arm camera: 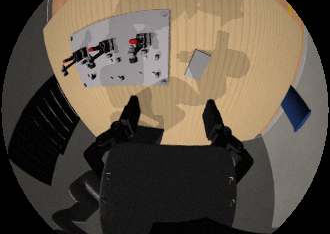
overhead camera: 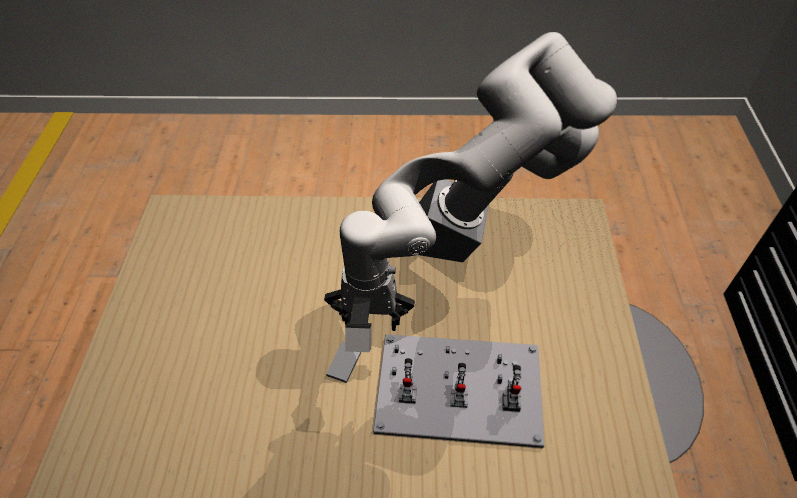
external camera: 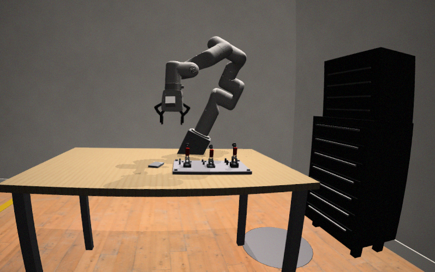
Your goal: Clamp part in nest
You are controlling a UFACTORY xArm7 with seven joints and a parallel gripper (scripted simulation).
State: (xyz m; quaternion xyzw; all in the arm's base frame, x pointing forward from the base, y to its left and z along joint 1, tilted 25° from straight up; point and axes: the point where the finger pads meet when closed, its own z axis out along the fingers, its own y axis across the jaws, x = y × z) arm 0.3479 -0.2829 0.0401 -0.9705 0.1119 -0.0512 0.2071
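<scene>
A flat grey part (overhead camera: 342, 364) (external camera: 156, 164) (arm camera: 198, 65) lies on the table beside the grey fixture plate (overhead camera: 426, 426) (external camera: 212, 172) (arm camera: 155, 20), turned at an angle to it. The plate bears three nests with small blocks and pads. Their red-gripped clamps are the left one (overhead camera: 407, 382) (external camera: 187, 151) (arm camera: 134, 41), the middle one (overhead camera: 460, 387) (external camera: 211, 153) (arm camera: 94, 49) and the right one (overhead camera: 515, 389) (external camera: 234, 151). Their dark bar ends show above the red grips in the exterior view and look raised. My gripper (external camera: 171, 123) (arm camera: 172, 105) is open and empty, high above the table, behind the part.
The robot's base (overhead camera: 450, 238) (external camera: 194, 143) stands on the table (overhead camera: 172, 278) (external camera: 77, 175) behind the fixture. A black drawer cabinet (external camera: 357, 161) stands on the floor to the right. A blue object (arm camera: 296, 109) shows at the wrist view's right edge.
</scene>
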